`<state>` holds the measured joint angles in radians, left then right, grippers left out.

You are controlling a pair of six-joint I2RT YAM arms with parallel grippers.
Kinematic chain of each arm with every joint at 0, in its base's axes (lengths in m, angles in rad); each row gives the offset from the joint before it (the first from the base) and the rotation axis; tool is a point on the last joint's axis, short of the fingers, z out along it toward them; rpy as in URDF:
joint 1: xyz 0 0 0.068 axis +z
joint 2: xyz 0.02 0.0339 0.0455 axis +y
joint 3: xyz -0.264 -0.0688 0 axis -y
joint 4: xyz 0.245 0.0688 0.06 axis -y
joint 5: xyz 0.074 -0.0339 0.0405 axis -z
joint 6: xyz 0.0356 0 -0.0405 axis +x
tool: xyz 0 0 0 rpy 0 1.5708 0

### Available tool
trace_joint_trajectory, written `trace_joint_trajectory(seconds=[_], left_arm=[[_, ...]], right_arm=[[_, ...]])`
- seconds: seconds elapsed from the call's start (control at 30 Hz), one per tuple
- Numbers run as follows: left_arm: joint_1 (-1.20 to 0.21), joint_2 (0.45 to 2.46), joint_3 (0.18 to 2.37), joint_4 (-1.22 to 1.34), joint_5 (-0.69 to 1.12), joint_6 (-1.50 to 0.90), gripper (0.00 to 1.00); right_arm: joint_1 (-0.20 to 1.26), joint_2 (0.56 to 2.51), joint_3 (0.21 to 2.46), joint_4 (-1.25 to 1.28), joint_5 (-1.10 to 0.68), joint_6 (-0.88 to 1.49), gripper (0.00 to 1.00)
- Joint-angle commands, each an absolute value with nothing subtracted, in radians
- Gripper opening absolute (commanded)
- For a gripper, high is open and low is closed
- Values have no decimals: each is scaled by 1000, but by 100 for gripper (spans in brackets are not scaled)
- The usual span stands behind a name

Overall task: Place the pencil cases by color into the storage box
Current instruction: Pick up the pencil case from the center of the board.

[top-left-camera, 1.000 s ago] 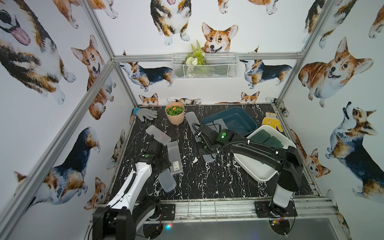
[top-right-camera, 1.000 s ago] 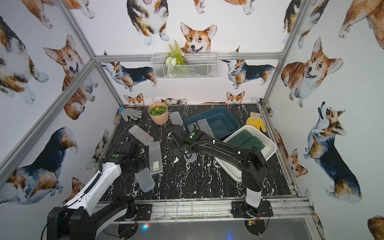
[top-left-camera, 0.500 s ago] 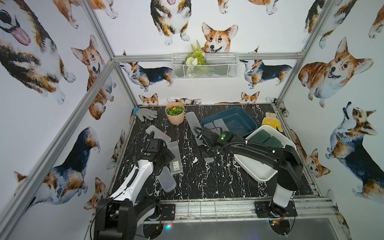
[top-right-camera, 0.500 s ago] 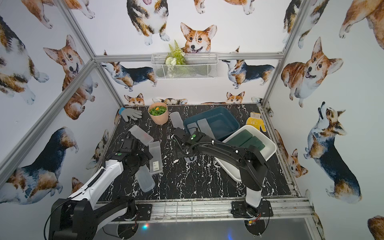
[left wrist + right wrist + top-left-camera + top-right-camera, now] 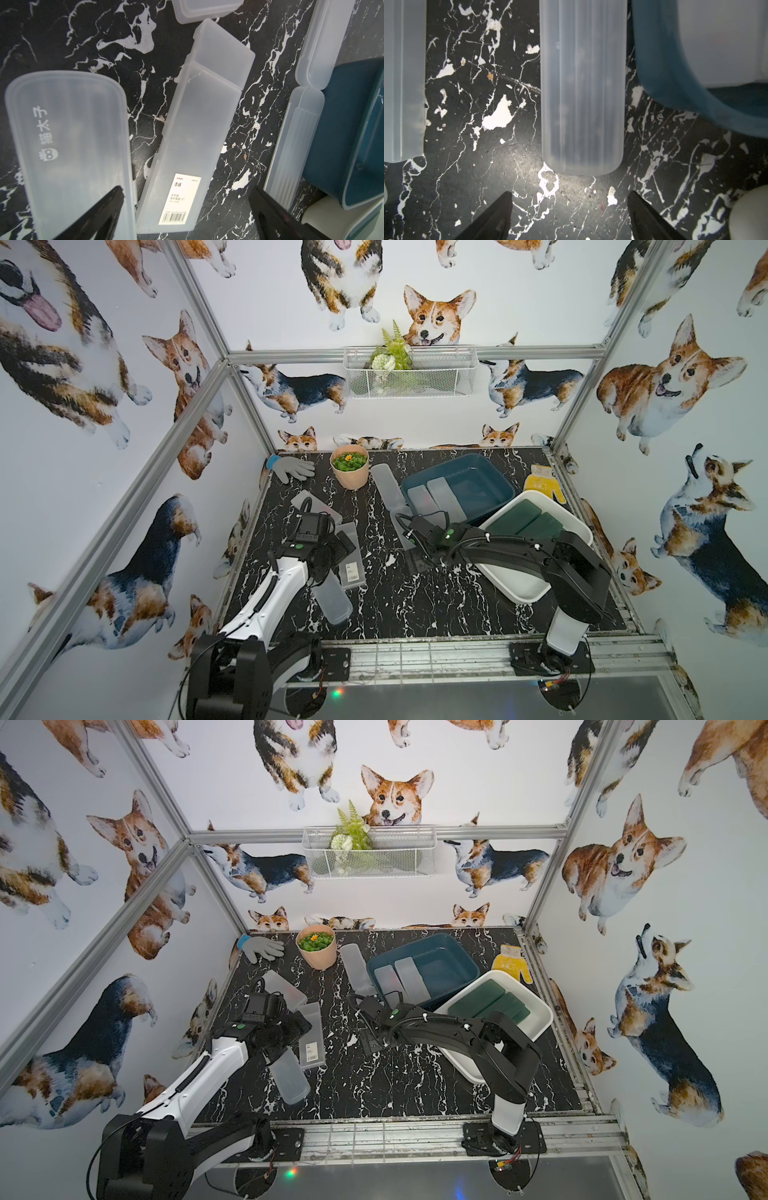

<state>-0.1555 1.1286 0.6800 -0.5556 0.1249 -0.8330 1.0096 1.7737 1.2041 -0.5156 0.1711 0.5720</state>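
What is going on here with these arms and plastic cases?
Two robot arms are sorting by color: two frosted cases lie in the blue bin, dark green cases in the white bin. The left tool is open above a labelled frosted case; the right tool is open, facing another frosted case beside the blue bin. Neither holds anything.

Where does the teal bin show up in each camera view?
In both top views: teal bin on the far side, right of centre.
Left wrist: along the picture's right edge.
Right wrist: the picture's upper right corner.
Shared landmark: white tub beside it.
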Motion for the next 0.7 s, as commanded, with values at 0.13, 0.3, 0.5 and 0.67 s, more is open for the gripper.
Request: trace_joint_trajectory(seconds=[0.13,0.3,0.5,0.67], left_arm=[[-160,1131,732,-618,103,-796,96],[-159,1123,761,-704,37,-782,97],[-155,1109,752,-748,-3,-806,97],[-149,1101,745,-765,-18,-811,97]], right_arm=[[974,1807,1183,-364,179,496,88],[962,1861,1217,-380,171,469,88],[956,1921,1256,-383,169,444,88],[946,1958,1280,-389,153,436,87]])
